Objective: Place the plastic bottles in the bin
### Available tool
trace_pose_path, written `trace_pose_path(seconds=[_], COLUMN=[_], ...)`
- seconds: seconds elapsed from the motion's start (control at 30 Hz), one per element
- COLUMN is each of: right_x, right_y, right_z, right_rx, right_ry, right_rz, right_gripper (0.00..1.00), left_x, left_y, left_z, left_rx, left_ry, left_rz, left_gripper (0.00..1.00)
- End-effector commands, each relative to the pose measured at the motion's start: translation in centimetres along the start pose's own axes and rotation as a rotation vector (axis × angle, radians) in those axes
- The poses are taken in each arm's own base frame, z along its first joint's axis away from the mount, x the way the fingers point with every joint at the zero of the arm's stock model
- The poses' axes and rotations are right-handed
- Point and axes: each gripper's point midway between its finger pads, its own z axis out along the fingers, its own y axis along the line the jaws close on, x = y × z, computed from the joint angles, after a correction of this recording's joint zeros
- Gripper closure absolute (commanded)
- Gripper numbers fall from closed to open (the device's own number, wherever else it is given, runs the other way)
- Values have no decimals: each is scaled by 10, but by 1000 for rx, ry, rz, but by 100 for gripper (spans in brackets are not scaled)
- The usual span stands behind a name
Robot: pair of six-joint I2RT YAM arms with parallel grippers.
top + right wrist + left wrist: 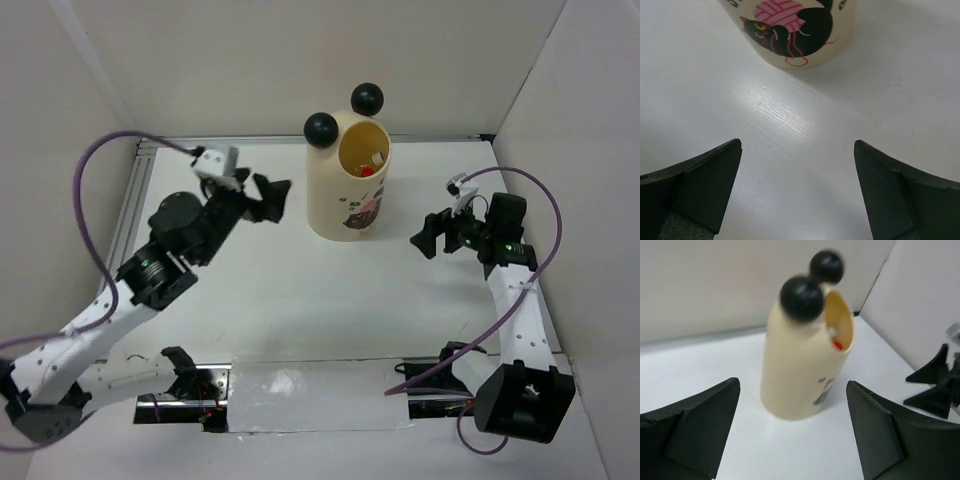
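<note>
The cream bin (350, 185) with two black ball ears stands at the back middle of the table. Bottle tops, one red-capped (368, 171), show inside its mouth; no bottle lies on the table. The bin also shows in the left wrist view (802, 370), with a red cap (837, 345) at its mouth, and its cat print shows in the right wrist view (795, 30). My left gripper (272, 198) is open and empty, just left of the bin. My right gripper (430, 238) is open and empty, right of the bin.
White walls close in the table at the back, left and right. A metal rail (300, 142) runs along the back edge. A shiny foil strip (310, 400) lies at the near edge between the arm bases. Purple cables loop from both arms.
</note>
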Motion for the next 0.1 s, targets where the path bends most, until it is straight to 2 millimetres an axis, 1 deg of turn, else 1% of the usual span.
trace_pose_path(seconds=[0.0, 0.03, 0.07], right_x=[-17, -15, -17], right_y=[-16, -19, -25], right_z=[-10, -9, -11], right_rx=[132, 147, 168], right_ry=[-48, -52, -59], right_rz=[59, 70, 67], right_gripper=[0, 0, 0], left_x=[116, 134, 143], left_y=[50, 69, 84], left_z=[-23, -36, -41], left_rx=[-88, -130, -165], left_ry=[292, 304, 311], left_rz=[-157, -169, -174], left_gripper=[0, 0, 0])
